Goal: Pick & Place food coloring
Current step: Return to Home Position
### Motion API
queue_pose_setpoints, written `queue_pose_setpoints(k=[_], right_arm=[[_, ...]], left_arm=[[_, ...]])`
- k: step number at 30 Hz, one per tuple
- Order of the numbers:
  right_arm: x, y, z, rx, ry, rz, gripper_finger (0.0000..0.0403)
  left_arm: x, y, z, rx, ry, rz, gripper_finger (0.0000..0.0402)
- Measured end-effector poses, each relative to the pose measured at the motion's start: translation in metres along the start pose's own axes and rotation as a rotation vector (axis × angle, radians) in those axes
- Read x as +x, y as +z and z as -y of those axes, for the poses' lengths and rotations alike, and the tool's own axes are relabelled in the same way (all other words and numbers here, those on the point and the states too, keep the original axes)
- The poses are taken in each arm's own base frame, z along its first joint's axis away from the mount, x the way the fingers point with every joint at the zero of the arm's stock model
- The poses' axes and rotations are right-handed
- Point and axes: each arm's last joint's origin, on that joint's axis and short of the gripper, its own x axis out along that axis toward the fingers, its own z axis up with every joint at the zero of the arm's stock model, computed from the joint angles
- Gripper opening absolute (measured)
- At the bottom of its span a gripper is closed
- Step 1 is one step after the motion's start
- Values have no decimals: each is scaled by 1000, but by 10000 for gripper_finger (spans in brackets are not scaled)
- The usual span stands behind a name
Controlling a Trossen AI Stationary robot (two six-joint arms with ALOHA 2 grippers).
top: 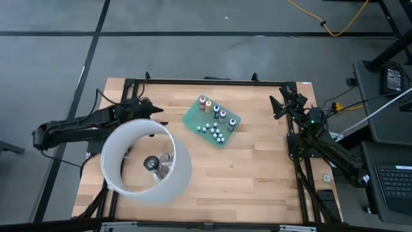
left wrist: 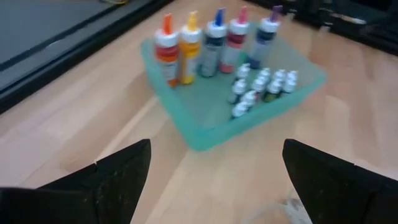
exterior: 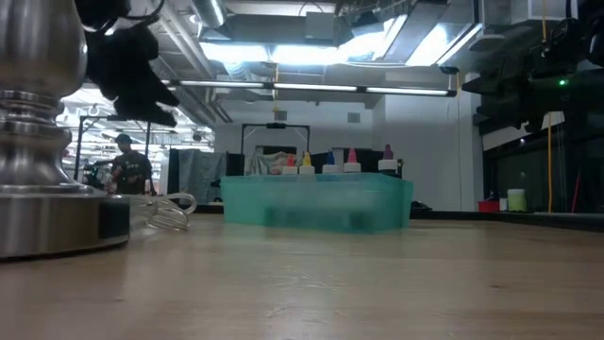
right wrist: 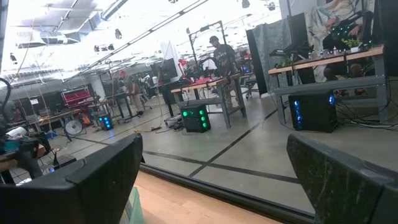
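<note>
Vertically upright: food coloring bottles (left wrist: 214,45), tips up, inside green bin (left wrist: 205,138).

Ceiling lights (exterior: 247,49) glare bright (table (top: 257,169) evenly lit, shadows soft).

**Tally Around the Green Bin**

One green bin (left wrist: 205,134) on the table. Inside it, five tall bottles (left wrist: 216,43) in a single row along one wall: one orange (left wrist: 166,53), one yellow (left wrist: 189,50), one blue, one pink (left wrist: 237,40), one purple (left wrist: 267,36). Beside that row, also inside the bin, one cluster of small bottles (left wrist: 264,84) with pale caps: roughly ten, too blurred for an exact figure. Left of the bin in the high view, one big white ring lamp (top: 147,161). Two dark arms, one either side of the bin: left arm (top: 84,125), right arm (top: 315,138). Far behind the bin, out in the room, at least three people.
</note>
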Motion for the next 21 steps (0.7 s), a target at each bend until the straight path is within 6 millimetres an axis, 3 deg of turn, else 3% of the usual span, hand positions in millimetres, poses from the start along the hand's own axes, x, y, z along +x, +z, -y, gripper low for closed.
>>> queue_pose_setpoints(k=[4,16,21], right_arm=[[0,0,0,0,0,0,399],[0,0,0,0,0,0,399],[0,0,0,0,0,0,399]], left_arm=[[0,-13,-4,-31,44,35,359],[11,-55,-13,-210,-62,68,360],[10,-62,-17,-158,-27,109,360]])
